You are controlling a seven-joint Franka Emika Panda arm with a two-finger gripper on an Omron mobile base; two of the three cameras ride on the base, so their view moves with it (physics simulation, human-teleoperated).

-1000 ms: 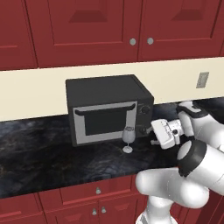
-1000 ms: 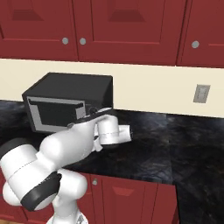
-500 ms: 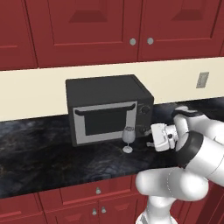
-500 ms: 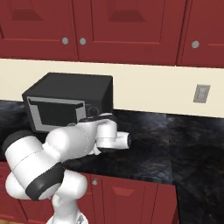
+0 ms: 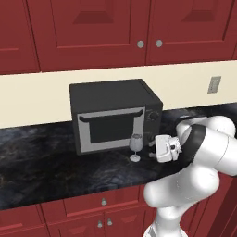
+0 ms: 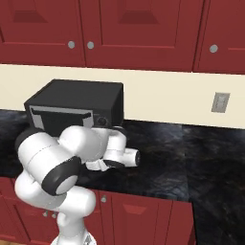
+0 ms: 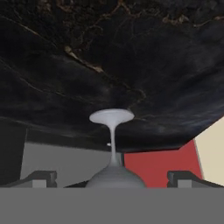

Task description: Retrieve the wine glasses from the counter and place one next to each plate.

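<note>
One wine glass (image 5: 135, 144) stands on the counter (image 5: 55, 157) beside the open gripper (image 5: 151, 149).

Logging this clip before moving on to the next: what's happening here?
The white arm is reaching sideways along the counter toward a wine glass that stands upright in front of the black microwave. Its gripper is open and level with the glass, just to the side of it, not touching. In the hand view the glass sits centred between the two fingertips, so a grasp looks imminent, but nothing is held.
</note>
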